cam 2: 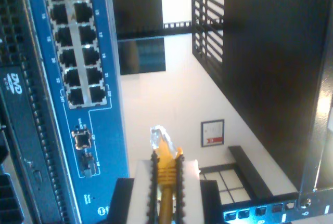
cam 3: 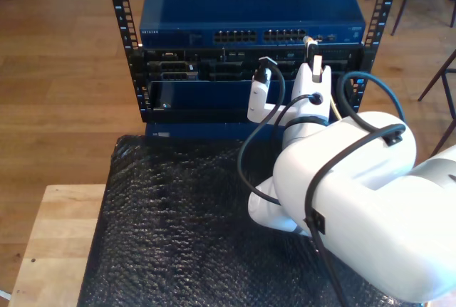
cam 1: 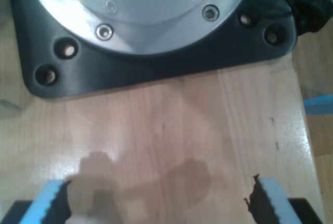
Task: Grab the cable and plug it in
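Second tool gripping cable, plug sticking out past pads, nearing blue switch. Port block sitting at 11 o'clock from plug. Insertion step under way; next needing alignment, straight push. First tool hanging wide over bench, holding nothing.

My second gripper has jaws clamped tight; my first gripper has jaws wide apart, pointing down.

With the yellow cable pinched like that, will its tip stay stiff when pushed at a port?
Probably: my second gripper clamps the yellow cable just behind its clear plug, so little can flex. The plug sits slightly tilted and may skid sideways. Its thin plastic looks fragile.
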`<act>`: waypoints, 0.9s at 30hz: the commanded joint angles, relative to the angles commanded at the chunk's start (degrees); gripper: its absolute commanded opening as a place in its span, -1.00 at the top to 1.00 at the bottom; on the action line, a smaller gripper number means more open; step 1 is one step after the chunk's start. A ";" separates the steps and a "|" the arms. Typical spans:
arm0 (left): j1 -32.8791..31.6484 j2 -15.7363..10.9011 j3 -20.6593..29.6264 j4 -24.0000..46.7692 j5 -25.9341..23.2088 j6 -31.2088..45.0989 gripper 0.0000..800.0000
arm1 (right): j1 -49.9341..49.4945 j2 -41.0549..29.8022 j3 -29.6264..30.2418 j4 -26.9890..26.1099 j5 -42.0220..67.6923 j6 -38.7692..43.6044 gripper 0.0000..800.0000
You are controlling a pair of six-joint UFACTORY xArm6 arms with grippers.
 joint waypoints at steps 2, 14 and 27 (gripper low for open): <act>0.00 0.00 0.00 0.00 0.00 0.00 -1.00 | 0.09 0.53 -0.97 0.35 0.00 -0.62 1.00; 0.00 0.00 0.00 0.00 0.00 0.00 -1.00 | 0.18 2.73 -3.52 0.79 0.18 -0.79 1.00; 0.00 0.00 0.00 0.00 0.00 0.00 -1.00 | -0.18 6.33 -8.62 0.70 1.23 -1.67 1.00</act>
